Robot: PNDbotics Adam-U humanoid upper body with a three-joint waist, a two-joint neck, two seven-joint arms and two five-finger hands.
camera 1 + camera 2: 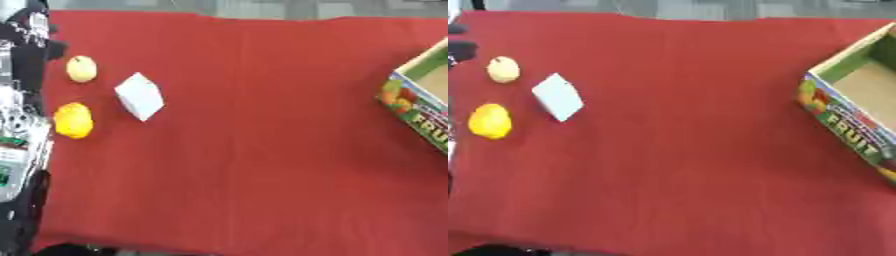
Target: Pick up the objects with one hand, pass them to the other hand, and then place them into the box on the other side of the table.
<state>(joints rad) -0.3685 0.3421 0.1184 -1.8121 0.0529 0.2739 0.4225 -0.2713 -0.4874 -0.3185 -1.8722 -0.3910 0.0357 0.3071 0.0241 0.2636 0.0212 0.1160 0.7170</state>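
Two yellow fruits (81, 68) (73, 120), one white block (140, 96), one box (859, 117).

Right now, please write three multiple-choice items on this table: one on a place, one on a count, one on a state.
1. Where is the fruit box?
A. right edge
B. left edge
C. centre

2. How many loose objects lie on the red cloth?
A. one
B. three
C. five

3. What does the box's visible inside hold?
A. two fruits
B. nothing seen
C. a white block

Answers:
1 A, it sits at the right side.
2 B, pale yellow fruit, yellow fruit and white block.
3 B, only its bare floor shows.
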